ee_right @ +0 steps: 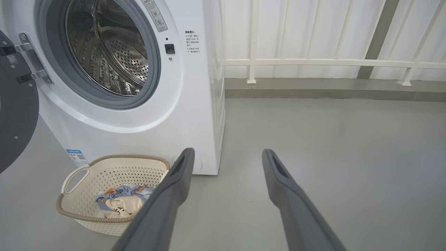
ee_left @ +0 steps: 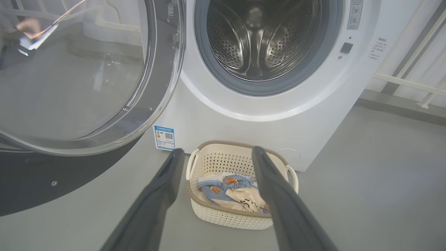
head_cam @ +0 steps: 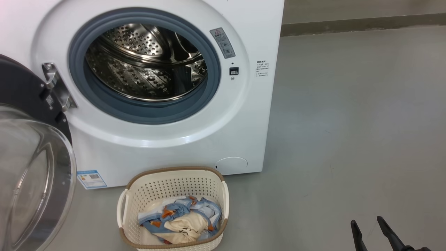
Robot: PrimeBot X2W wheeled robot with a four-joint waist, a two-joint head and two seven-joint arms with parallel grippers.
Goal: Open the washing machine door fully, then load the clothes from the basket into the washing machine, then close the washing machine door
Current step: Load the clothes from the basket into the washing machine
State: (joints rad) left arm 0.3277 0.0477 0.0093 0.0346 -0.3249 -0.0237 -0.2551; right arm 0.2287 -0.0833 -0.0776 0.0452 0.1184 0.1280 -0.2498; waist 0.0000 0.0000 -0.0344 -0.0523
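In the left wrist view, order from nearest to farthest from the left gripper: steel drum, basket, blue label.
1. The basket, on the floor just ahead of the left gripper.
2. The blue label, behind the basket to the left, low on the washing machine front.
3. The steel drum, higher up, deep inside the opening.

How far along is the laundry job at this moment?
Done: the washing machine door stands swung wide open, the steel drum exposed and empty. In hand: nothing yet; the clothes lie in the basket, the left gripper points at it and the right gripper at bare floor, jaws open, empty. Left: load the clothes, close the door.
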